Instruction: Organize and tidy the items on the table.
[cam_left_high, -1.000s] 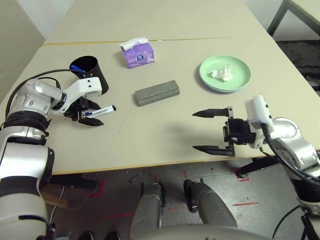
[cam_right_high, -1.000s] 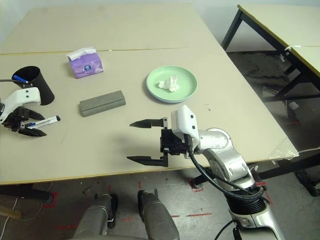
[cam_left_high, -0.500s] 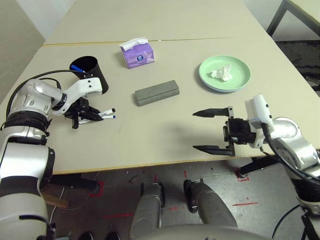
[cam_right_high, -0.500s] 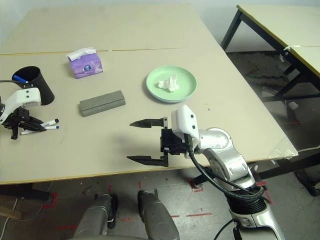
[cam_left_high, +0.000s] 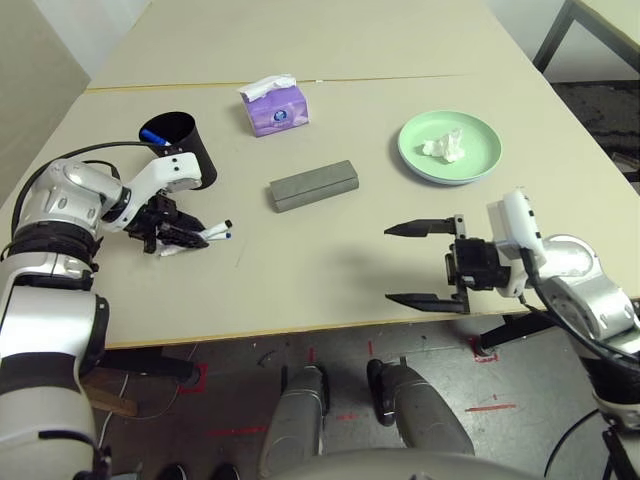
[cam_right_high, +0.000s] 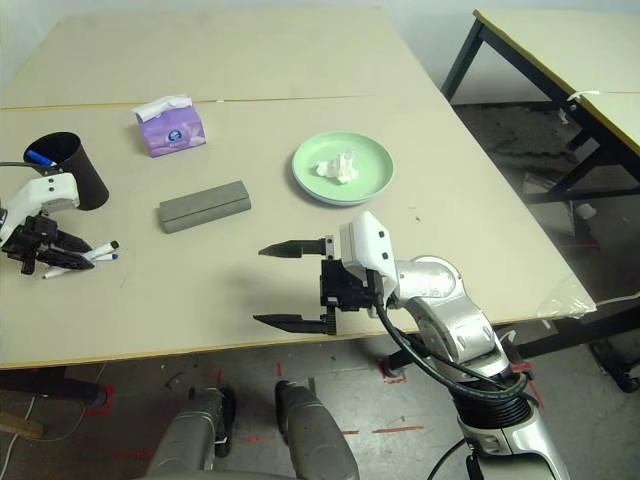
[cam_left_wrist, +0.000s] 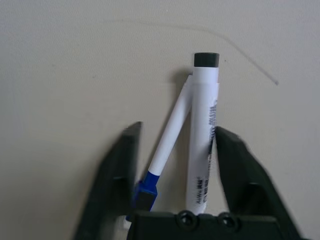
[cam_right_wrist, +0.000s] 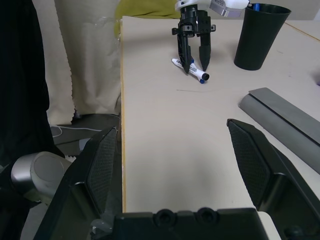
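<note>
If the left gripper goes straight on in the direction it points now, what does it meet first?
Most likely the two markers lying between the fingers of the left gripper, then the table directly beneath them. The jaws are open around both, though depth is hard to judge.

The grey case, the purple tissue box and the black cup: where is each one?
grey case (cam_left_high: 314, 186), left eye view, middle of its top face.
purple tissue box (cam_left_high: 277, 111), left eye view, its front side.
black cup (cam_right_high: 82, 178), right eye view, its outer wall.

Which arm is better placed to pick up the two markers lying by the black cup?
Left. Its claw straddles both markers on the table, while the right claw hangs open far off.
</note>
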